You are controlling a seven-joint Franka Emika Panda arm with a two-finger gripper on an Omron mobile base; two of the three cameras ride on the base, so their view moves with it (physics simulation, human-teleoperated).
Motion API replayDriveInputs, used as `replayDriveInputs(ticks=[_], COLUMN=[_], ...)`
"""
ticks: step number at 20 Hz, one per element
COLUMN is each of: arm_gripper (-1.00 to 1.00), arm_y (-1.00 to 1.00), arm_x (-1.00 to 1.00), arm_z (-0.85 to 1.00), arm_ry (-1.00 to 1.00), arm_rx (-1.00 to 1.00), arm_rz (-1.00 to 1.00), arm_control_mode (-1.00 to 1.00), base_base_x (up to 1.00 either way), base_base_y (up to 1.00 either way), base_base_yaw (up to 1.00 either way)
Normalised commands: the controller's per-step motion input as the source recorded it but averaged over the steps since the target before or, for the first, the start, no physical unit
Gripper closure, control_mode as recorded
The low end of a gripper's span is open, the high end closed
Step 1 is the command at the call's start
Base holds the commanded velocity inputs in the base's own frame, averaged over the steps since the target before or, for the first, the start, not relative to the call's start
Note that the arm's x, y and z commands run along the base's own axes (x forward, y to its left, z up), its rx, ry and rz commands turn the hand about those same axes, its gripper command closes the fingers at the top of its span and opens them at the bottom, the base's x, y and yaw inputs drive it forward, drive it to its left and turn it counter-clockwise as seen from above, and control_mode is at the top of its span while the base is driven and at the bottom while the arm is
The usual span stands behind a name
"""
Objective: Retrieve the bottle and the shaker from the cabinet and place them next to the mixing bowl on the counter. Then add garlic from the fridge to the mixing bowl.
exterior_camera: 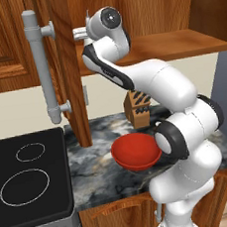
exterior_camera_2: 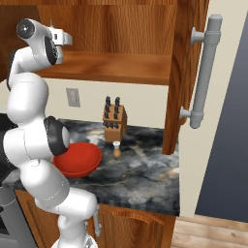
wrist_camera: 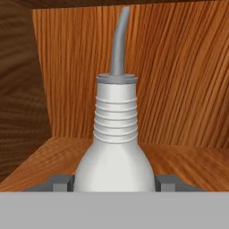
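A white bottle (wrist_camera: pixel 114 134) with ribbed neck and grey curved spout stands on the wooden cabinet shelf (wrist_camera: pixel 40 161), close in front of the hand camera. My gripper (wrist_camera: pixel 112 182) has its fingertips (wrist_camera: pixel 59 182) pressed against both sides of the bottle's body. In the base views my gripper (exterior_camera: pixel 79 33) (exterior_camera_2: pixel 68 38) reaches into the open cabinet. The red mixing bowl (exterior_camera: pixel 136 153) (exterior_camera_2: pixel 77 160) sits on the marble counter. A small wooden shaker (exterior_camera_2: pixel 116 150) stands upright on the counter to the right of the bowl. The garlic is out of view.
Open cabinet doors with long grey handles (exterior_camera: pixel 43 68) (exterior_camera_2: pixel 203 72) flank the arm. A knife block (exterior_camera: pixel 139 110) (exterior_camera_2: pixel 114 118) stands at the counter's back behind the bowl. A black stove (exterior_camera: pixel 28 180) lies to the left.
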Motion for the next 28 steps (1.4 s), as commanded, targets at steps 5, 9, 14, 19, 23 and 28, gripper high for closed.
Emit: replayDriveInputs(ticks=[5,9,14,19,23,28], arm_gripper=[1.00,1.00,1.00,1.00,1.00,1.00], arm_y=[0.00,-0.04,-0.03,-0.44,-0.65,-0.78], arm_x=[-0.01,-0.35,-0.60,-0.80,-0.95,-0.88], arm_z=[-0.09,-0.07,-0.38,-0.20,-0.16,-0.20], arm_ry=[0.00,-0.05,-0.03,-0.03,-0.11,-0.07], arm_rx=[0.00,0.03,0.01,0.08,0.14,0.15], arm_rz=[0.00,-0.03,-0.01,0.00,0.00,0.00], arm_control_mode=[-1.00,-1.00,-1.00,-1.00,-1.00,-1.00], base_base_x=[0.00,0.00,0.00,0.00,0.00,0.00], base_base_y=[0.00,0.00,0.00,0.00,0.00,0.00], base_base_yaw=[0.00,0.00,0.00,0.00,0.00,0.00])
